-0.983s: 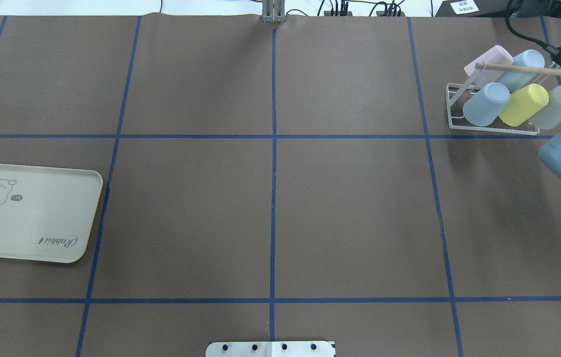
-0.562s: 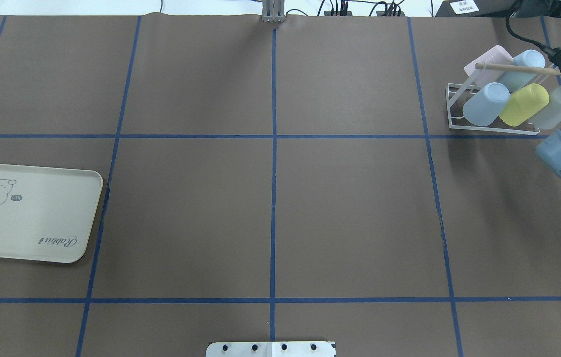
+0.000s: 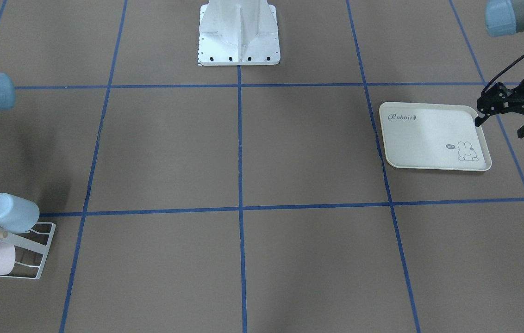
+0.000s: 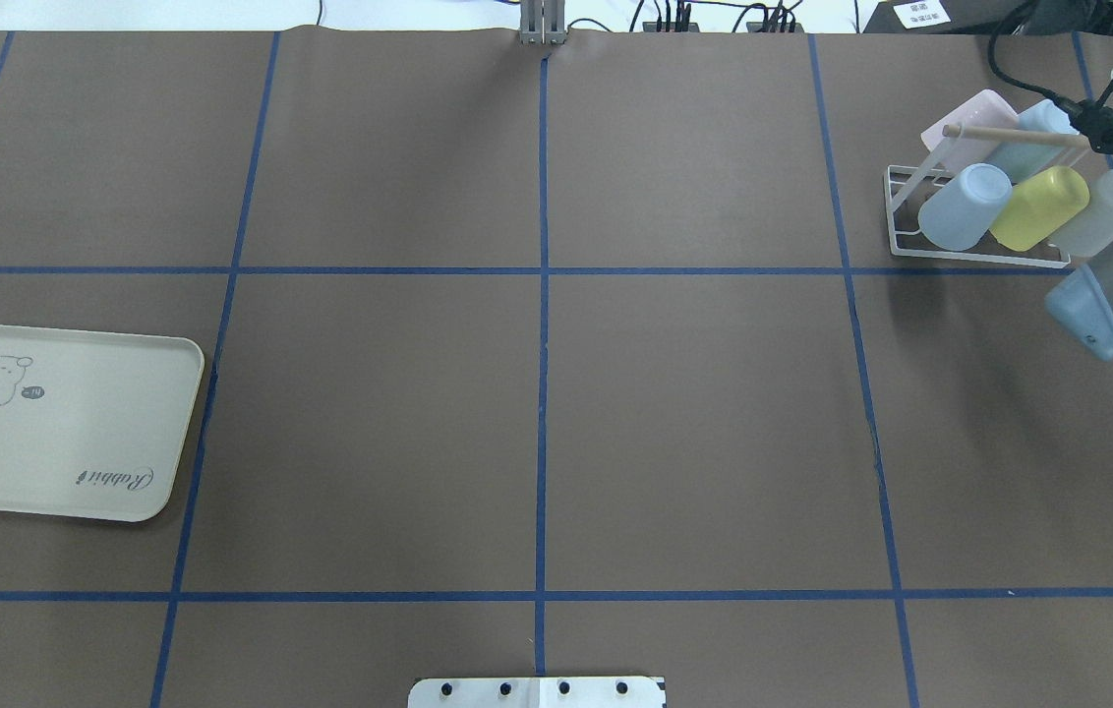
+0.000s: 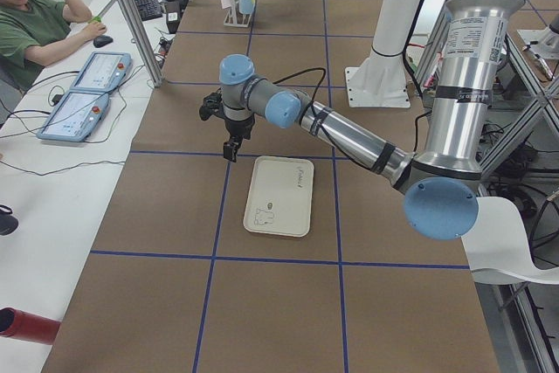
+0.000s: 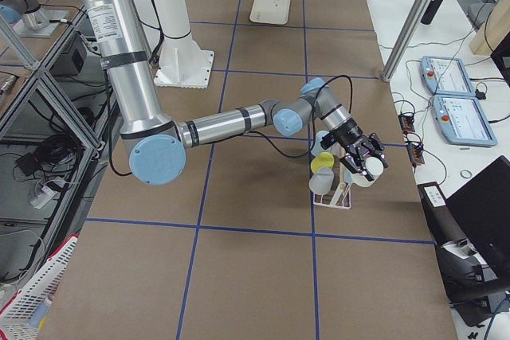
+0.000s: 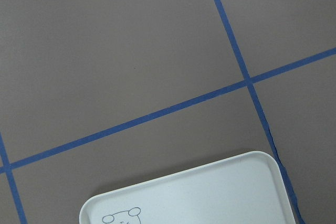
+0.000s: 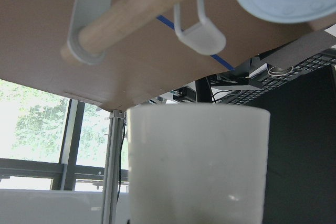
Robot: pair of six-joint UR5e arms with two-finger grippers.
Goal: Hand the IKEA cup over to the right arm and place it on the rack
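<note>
Five pastel plastic cups point(image 4: 1036, 208) sit on the small white wire rack point(image 4: 979, 258); black right gripper point(image 6: 364, 158) beside them (spread unclear), black left gripper point(image 3: 498, 128) gapes wide near the cream tray point(image 3: 428, 138).

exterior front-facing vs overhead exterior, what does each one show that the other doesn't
Only front-facing: the left pincer, open and holding nothing, near a corner of the rabbit tray, and more of the white base pedestal.
Only overhead: the whole white wire rack with five cups, including the translucent cup and a second pale blue cup, both cut off in front-facing.
Both: the tray with nothing on it, the blue tape grid, and the rack's end with the pink cup, yellow cup and nearer pale blue cup.
</note>
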